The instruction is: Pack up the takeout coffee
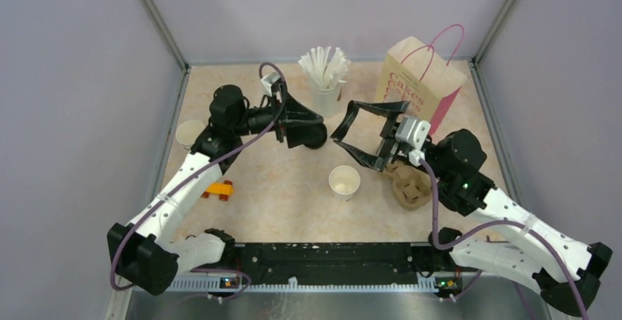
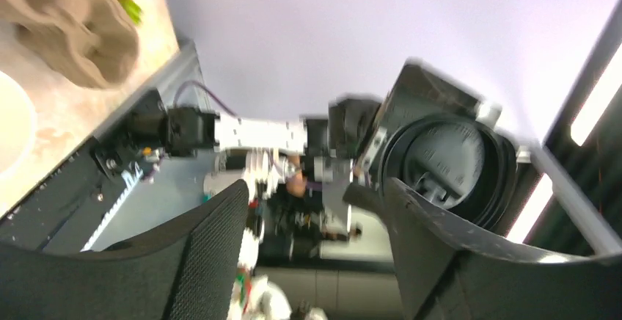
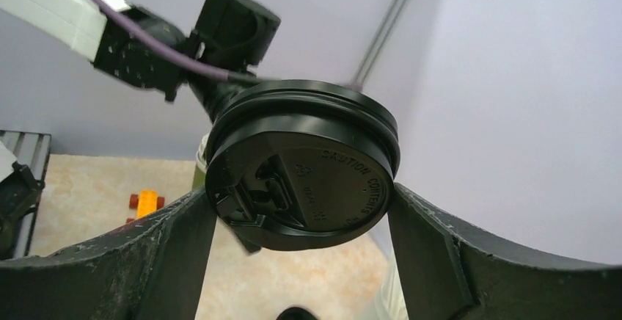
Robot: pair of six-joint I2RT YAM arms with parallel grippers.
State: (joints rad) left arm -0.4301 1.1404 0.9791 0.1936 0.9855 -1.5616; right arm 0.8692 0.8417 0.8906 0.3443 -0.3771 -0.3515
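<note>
Presently the black lid is seen in the air, face-on between the widely spread fingers of the right gripper; whether it is actually pinched cannot be told. The left gripper is parted, with nothing in its gap. The lidless white paper cup is stood upright on the tabletop, just nearward of the right gripper, whose arm is judged the closer; the lid would need laying flat above it.

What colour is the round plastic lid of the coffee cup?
Black; the round plastic lid shows best in the right wrist view.
</note>
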